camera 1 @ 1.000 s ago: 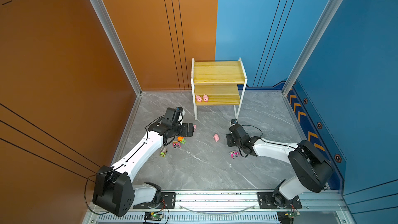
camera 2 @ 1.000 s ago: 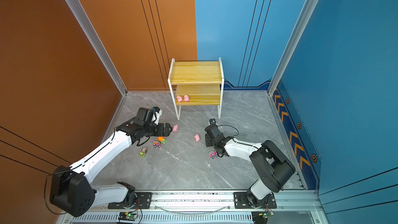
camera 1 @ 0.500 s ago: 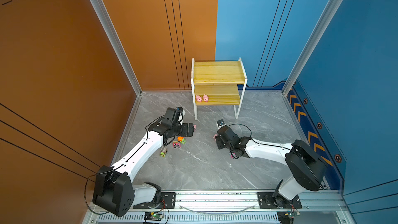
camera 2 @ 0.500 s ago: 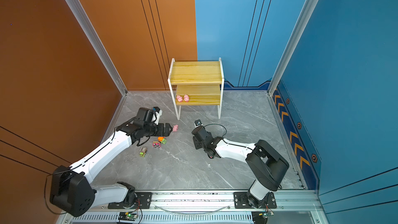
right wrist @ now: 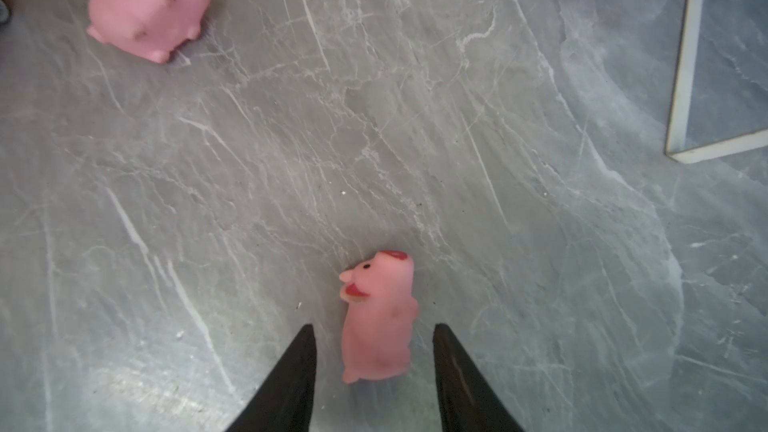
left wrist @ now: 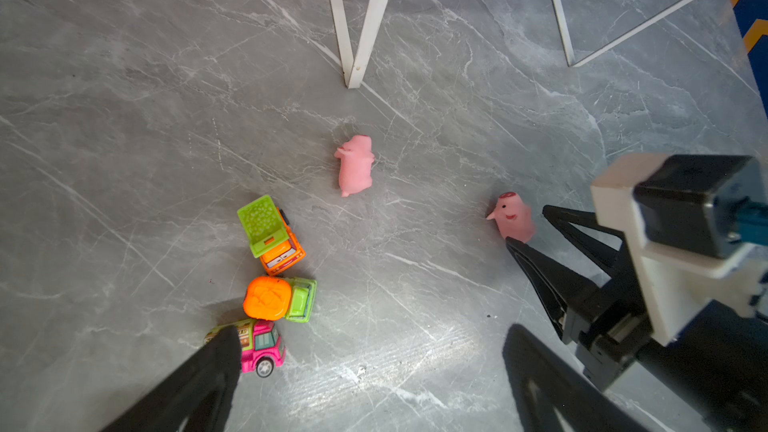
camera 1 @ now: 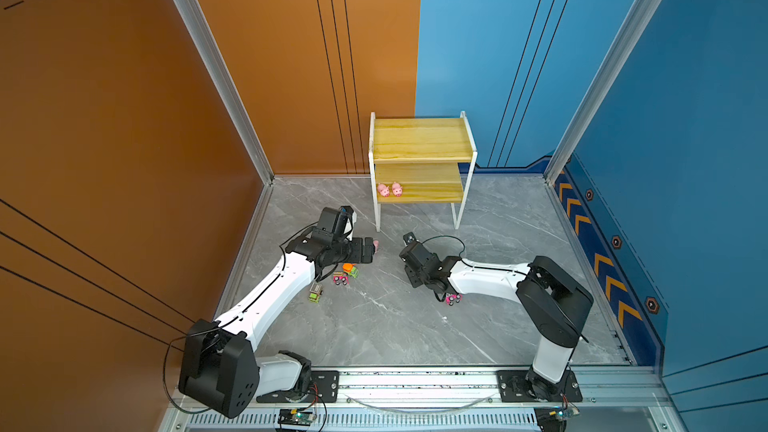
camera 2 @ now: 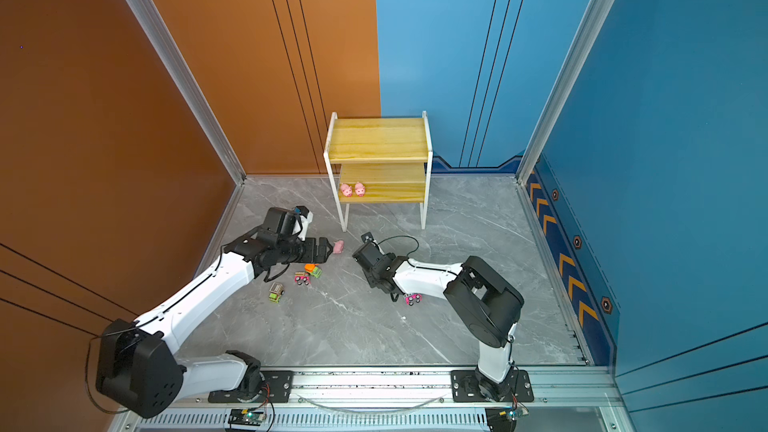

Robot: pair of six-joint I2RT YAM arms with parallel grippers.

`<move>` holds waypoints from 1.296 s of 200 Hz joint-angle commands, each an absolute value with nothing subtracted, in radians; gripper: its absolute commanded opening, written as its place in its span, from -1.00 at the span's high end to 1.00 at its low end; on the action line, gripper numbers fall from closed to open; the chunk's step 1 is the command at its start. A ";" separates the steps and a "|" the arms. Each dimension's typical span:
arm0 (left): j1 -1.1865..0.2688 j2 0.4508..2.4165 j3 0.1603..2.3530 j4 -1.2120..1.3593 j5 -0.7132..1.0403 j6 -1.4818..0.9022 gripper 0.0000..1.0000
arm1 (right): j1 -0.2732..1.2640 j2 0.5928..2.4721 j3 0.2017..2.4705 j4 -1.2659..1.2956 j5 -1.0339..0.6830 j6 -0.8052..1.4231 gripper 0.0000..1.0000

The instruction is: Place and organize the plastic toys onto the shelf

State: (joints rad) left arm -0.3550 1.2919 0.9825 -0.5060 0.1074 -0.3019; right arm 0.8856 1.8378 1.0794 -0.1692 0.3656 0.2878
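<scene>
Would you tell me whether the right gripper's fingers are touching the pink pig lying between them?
Apart. In the right wrist view, grey floor shows between the pig and both fingers of the right gripper.

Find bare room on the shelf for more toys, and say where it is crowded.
Upper board: wholly bare. Lower board: bare right of the two pigs at its left end. Crowded: floor beside the left gripper, where trucks cluster.

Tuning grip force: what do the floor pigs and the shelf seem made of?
Floor pigs: probably soft, matte rubbery plastic; rounded, seamless, no glints. Shelf boards: wood or wood-look, yellowish with grain streaks. Shelf frame: likely white-painted metal, thin flat bars.
</scene>
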 commanded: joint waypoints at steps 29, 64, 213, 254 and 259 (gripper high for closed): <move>-0.355 1.292 1.007 -0.531 0.102 -0.281 -0.99 | 0.868 1.881 1.122 -0.238 0.401 0.299 0.21; -0.354 1.296 1.009 -0.531 0.103 -0.281 -0.99 | 0.814 1.835 1.062 -0.180 0.289 0.326 0.47; -0.351 1.297 1.010 -0.529 0.109 -0.282 -0.99 | 0.430 1.696 0.651 0.420 -0.350 0.791 0.35; -0.351 1.296 1.011 -0.529 0.109 -0.282 -0.99 | 0.385 1.636 0.640 0.287 -0.306 0.747 0.19; -0.351 1.296 1.011 -0.529 0.110 -0.283 -0.99 | 0.382 1.629 0.638 0.274 -0.302 0.742 0.17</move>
State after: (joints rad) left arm -0.3546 1.2926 0.9836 -0.5060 0.1078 -0.2951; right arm 0.3985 1.6817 0.6548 0.3592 -0.3237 0.7498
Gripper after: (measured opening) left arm 0.996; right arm 0.401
